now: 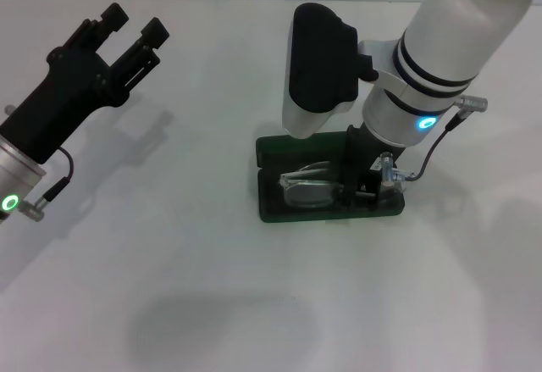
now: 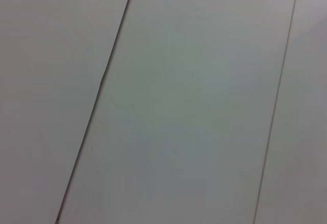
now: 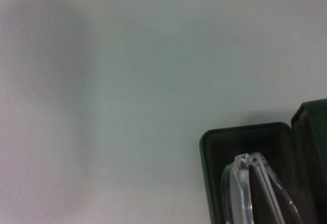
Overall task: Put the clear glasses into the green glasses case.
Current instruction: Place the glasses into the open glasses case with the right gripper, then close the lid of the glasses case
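An open green glasses case (image 1: 279, 205) lies on a white table (image 1: 169, 262), its dark tray holding the folded clear glasses (image 1: 309, 187). The right gripper (image 1: 360, 181) reaches down into the tray at their middle; whether it grips them cannot be told. Farther left, the left gripper (image 1: 131, 29) hovers with fingers spread, empty.

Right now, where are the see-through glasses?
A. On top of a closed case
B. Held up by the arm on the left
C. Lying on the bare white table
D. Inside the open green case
D. The clear glasses lie in the hollow of the open green glasses case, under the right gripper; the right wrist view shows them within its rim, while the left gripper is open and holds nothing, away at the left.
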Robot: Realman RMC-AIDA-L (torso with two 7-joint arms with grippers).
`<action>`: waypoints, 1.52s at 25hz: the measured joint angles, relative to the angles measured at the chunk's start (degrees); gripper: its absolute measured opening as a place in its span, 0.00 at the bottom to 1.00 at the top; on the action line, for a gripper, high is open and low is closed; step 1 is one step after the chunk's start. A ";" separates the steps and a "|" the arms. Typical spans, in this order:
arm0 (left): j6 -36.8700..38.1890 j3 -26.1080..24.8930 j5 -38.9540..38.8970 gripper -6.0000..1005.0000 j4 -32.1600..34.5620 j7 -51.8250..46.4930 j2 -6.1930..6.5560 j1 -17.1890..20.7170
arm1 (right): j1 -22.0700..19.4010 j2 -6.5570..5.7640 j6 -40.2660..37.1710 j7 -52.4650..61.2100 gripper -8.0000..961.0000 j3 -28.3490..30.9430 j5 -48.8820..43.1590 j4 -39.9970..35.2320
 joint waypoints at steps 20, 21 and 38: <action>-0.09 -0.16 -0.01 0.75 0.00 0.05 -0.19 0.37 | 1.33 0.01 1.21 1.12 0.17 -3.04 -0.93 -0.24; -0.09 -0.16 -0.01 0.75 0.00 0.02 -0.18 0.37 | 1.33 0.01 1.12 1.27 0.18 -2.97 -0.97 -0.48; -0.08 -0.33 -0.01 0.75 0.00 -0.13 -0.09 0.49 | -2.53 -0.03 -1.82 2.09 0.28 -1.14 -5.38 -10.77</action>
